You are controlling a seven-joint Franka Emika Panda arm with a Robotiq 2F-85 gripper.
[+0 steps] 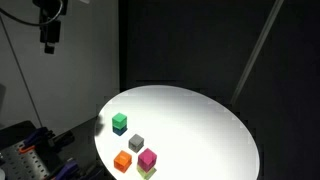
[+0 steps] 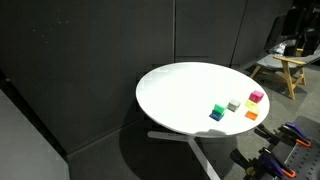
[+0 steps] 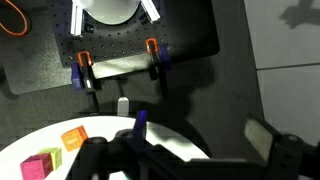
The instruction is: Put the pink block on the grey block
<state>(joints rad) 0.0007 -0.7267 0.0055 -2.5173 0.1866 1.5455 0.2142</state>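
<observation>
pink block (image 1: 147, 157) and grey block (image 1: 136, 142) on white table (image 1: 200, 115), apart.
pink block near grey block, on top of a yellow-green cube (image 1: 147, 173); gripper (image 3: 195, 152) fingers wide, holding nothing.

Fingers (image 3: 283, 150) wide apart, empty.

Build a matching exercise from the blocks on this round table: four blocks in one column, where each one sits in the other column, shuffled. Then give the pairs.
1. pink block
2. grey block
3. green block
4. orange block

a. on a dark base
b. flat on the table, beside the yellow-green block
c. on top of the yellow-green block
d. flat on the table, between the green block and the pink block

Pairs: 1-c, 2-d, 3-a, 4-b
</observation>
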